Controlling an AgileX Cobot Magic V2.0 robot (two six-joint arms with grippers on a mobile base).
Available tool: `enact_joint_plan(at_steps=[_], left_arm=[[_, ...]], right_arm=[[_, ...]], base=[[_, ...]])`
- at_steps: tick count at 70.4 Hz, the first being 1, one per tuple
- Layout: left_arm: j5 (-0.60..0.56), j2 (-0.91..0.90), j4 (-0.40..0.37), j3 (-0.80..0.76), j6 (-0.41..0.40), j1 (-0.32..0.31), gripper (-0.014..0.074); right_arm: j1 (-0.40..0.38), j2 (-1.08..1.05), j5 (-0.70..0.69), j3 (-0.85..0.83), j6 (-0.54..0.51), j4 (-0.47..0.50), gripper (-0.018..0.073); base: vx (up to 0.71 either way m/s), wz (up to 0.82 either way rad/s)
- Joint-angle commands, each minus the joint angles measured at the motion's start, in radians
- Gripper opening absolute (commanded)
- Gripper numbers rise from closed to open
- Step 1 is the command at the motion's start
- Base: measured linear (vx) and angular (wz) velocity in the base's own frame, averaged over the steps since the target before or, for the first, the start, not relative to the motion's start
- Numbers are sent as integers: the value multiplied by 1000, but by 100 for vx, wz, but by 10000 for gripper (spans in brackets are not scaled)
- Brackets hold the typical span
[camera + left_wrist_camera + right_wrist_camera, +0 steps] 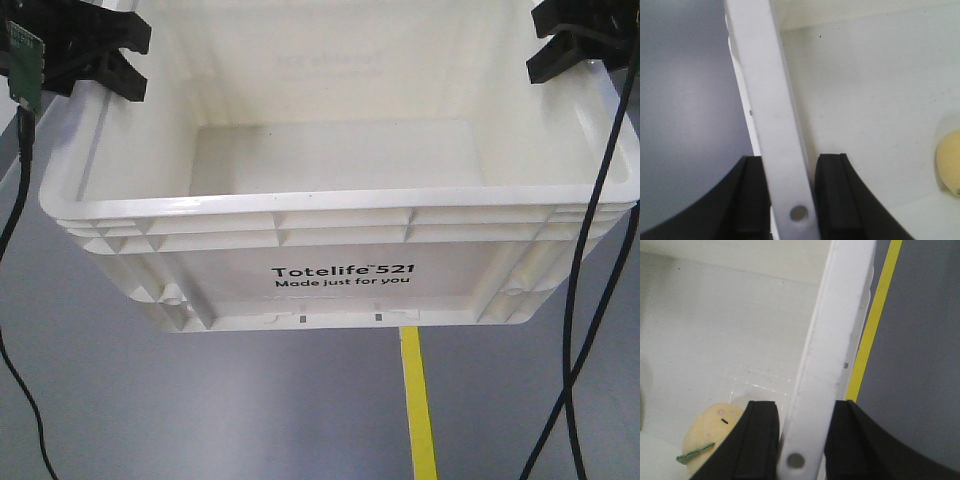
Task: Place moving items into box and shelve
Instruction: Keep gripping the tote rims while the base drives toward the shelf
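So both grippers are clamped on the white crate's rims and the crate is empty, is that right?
Not quite: the crate isn't empty; the right wrist view shows a yellow plush toy inside. The left gripper and right gripper do clamp its rims.

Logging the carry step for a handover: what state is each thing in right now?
white crate: upright, open-topped, gripped at both side rims.
yellow plush toy: lying inside the crate.
left gripper: shut on the crate's left rim.
right gripper: shut on the opposite rim.
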Motion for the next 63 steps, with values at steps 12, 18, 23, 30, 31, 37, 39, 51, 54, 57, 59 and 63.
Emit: enact_joint_plan(at_steps=[12, 18, 23, 30, 31, 37, 39, 51, 54, 57, 59, 63], left_arm=[[-116, -53, -106, -48, 21, -10, -17], [-116, -53, -106, -48, 21, -10, -17], [-116, -53, -106, -48, 21, -10, -17], [-116, -53, -106, -48, 21, -10, -17], [-116, -53, -106, -48, 21, -10, -17], [-116, -53, -106, -48, 21, -10, -17], [-116, -53, -106, -48, 21, -10, -17], [-116, -53, -106, -48, 21, -10, -17], [-116, -53, -106, -48, 21, -10, -17], [-116, -53, -106, -48, 21, -10, -17], [-116, -53, -106, -48, 21, -10, -17], [-116, -53, -106, -48, 21, -10, -17]], right_arm=[[8, -54, -19, -38, -35, 114, -12], [8, -54, -19, -38, -35, 114, -12], [8, -54, -19, -38, -35, 114, -12], [8, -54, -19, -38, -35, 114, -12], [8, -54, -19, -38, -35, 114, -12], [8, -54, -19, -38, -35, 114, -12], [8, -54, -19, -38, -35, 114, -12], [8, -54, -19, -38, -35, 114, -12], [8, -54, -19, -38, -35, 114, -12], [8, -54, -19, -38, -35, 114, -12], [8, -54, -19, -38, -35, 114, -12], [8, -54, -19, -38, -35, 114, -12]], base=[[54, -11], [54, -15], [54, -17], [54, -20], [53, -22], [53, -23], [52, -24], [51, -27], [50, -31], [49, -32], [48, -33], [47, -34]])
